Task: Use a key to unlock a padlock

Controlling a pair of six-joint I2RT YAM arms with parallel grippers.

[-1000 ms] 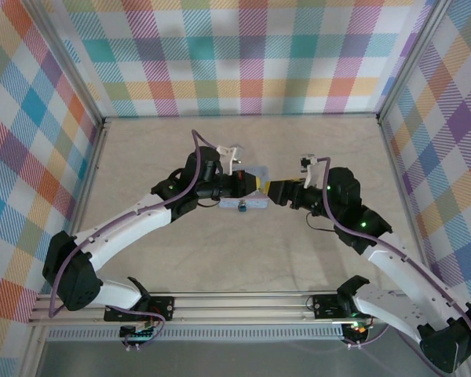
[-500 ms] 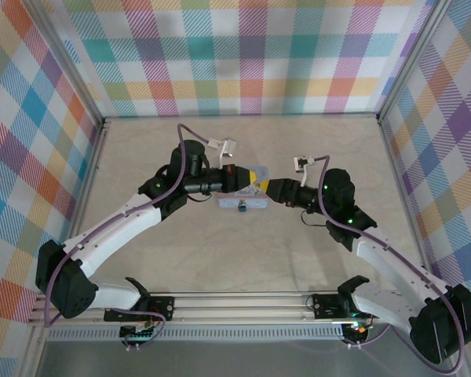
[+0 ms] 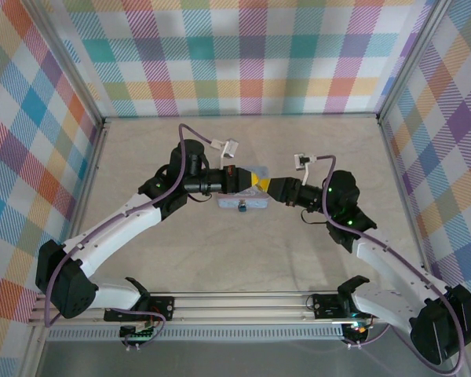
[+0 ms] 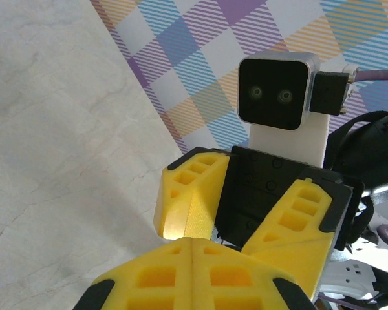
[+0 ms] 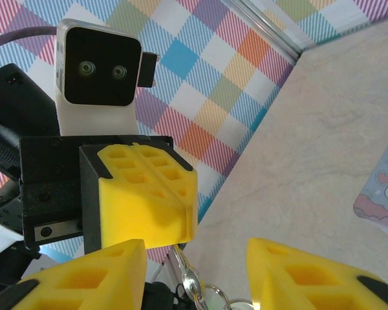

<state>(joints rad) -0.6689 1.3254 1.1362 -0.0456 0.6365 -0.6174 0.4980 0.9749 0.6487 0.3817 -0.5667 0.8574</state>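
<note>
The left gripper (image 3: 251, 181) is clenched on the key (image 5: 183, 261), which hangs between the parted jaws of the right gripper (image 3: 270, 188) over the tin (image 3: 257, 203), the padlock (image 3: 242, 208) at its near edge, bare table (image 3: 243, 259) all around.

the key (image 5: 189, 278) looks shiny metal, the fingers (image 5: 149, 194) matt yellow plastic

Key (image 5: 189, 276) in left hand (image 3: 253, 180), opp. right hand (image 3: 273, 188), above tin (image 3: 257, 203), padlock (image 3: 242, 208) prob. on tin
</note>
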